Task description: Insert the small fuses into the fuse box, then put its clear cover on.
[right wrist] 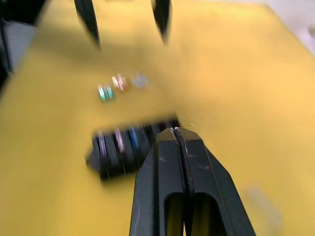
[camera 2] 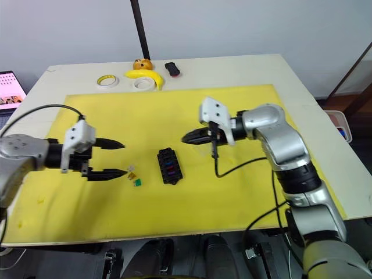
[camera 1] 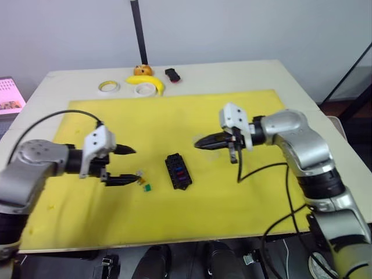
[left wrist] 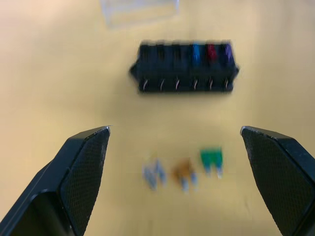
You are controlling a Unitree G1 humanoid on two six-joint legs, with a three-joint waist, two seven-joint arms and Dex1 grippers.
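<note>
While left gripper (camera 1: pixel 128 164) jaws spread near 3 loose fuses (left wrist: pixel 182 172), right gripper (camera 1: pixel 200 142) jaws pressed together, beside fuse box (camera 1: pixel 178 171)

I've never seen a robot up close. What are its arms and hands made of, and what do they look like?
Both arms are rounded silver-grey metal segments with black joints. Each ends in a white block carrying two long, tapered black fingers: the left hand and the right hand. The finger pads have a fine dimpled texture. Loose black cables run along each arm.
</note>
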